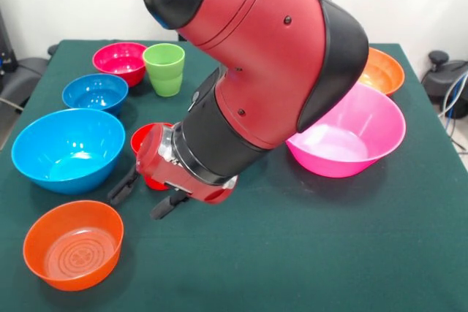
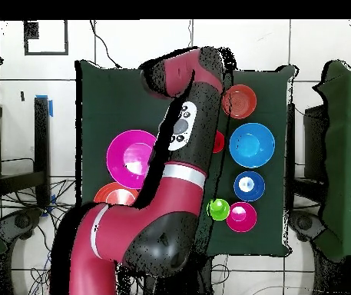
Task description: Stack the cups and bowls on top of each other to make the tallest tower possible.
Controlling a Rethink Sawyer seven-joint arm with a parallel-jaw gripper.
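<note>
My gripper (image 1: 137, 205) hangs low over the table with its two black fingers (image 1: 121, 188) spread apart and nothing between them. The red cup (image 1: 144, 137) stands right behind it, mostly hidden by the wrist; it also shows in the overhead view (image 2: 220, 142). The green cup (image 1: 164, 69) stands upright at the back, next to the small magenta bowl (image 1: 119, 61). The small blue bowl (image 1: 95, 92), the large light blue bowl (image 1: 68, 150) and an orange bowl (image 1: 73, 245) stand singly on the left. The hot-pink bowl (image 1: 351, 135) and a second orange bowl (image 1: 382, 71) are on the right. No pile shows.
The big red and black arm (image 1: 256, 56) leans across the middle of the green table (image 1: 292, 253) and hides part of it. Dark chairs and cables stand beside the table's edges.
</note>
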